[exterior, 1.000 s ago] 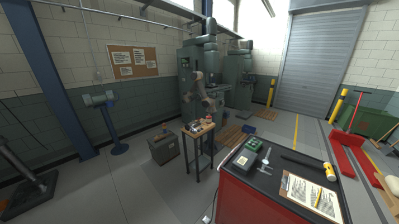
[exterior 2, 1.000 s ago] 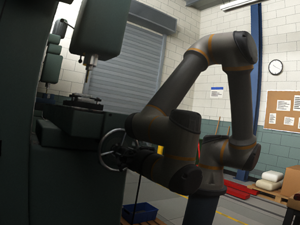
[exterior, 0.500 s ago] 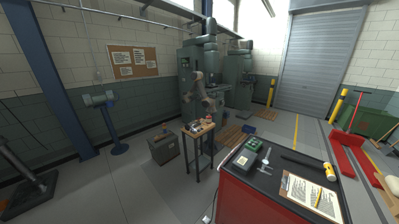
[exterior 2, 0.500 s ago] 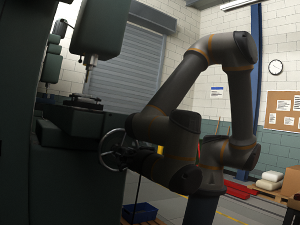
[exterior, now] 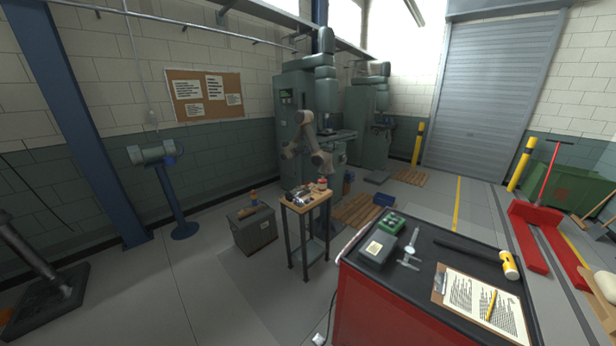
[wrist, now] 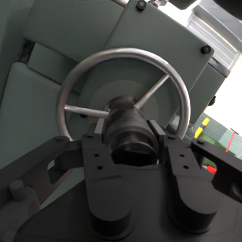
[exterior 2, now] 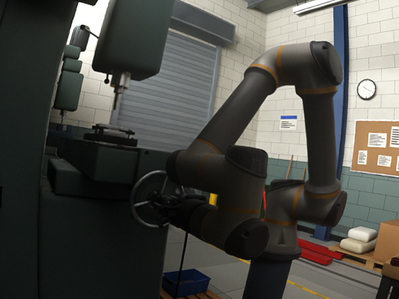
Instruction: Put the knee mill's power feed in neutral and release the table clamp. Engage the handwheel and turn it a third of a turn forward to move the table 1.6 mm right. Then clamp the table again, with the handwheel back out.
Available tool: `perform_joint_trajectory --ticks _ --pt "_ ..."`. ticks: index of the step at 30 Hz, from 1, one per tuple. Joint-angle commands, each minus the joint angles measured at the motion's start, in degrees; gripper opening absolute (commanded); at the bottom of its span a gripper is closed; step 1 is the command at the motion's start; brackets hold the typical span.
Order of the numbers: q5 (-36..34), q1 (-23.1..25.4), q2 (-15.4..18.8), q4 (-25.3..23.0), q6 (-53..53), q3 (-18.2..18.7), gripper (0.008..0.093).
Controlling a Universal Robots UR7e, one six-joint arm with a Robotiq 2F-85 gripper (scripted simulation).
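My gripper (wrist: pixel 130 132) is closed on the dark cylindrical hub (wrist: pixel 127 122) of the handwheel (wrist: pixel 123 95), with one finger pad on each side of it. The handwheel is a shiny steel ring with three spokes, mounted on the end of the knee mill's table (exterior 2: pixel 101 158). From the second side camera, my gripper (exterior 2: pixel 159 206) sits at the wheel's centre (exterior 2: pixel 150 198), with my wrist reaching in from the right. The mill (exterior: pixel 308 121) stands against the wall, with my arm (exterior: pixel 307 146) in front of it. The power feed lever and table clamp are not clearly visible.
A red tool cart (exterior: pixel 434 287) stands in the foreground with a clipboard and mallet. A small wooden stand (exterior: pixel 304 197) is near my base, a grey box (exterior: pixel 252 226) to its left. A blue bin (exterior 2: pixel 185 283) lies on a pallet below the handwheel.
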Motion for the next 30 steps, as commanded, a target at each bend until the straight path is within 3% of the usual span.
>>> perform_joint_trajectory --ticks 1,30 --pt "-0.1 -0.3 0.0 0.1 0.0 0.1 0.0080" --pt "-0.1 -0.3 0.0 0.1 1.8 0.1 0.0080"
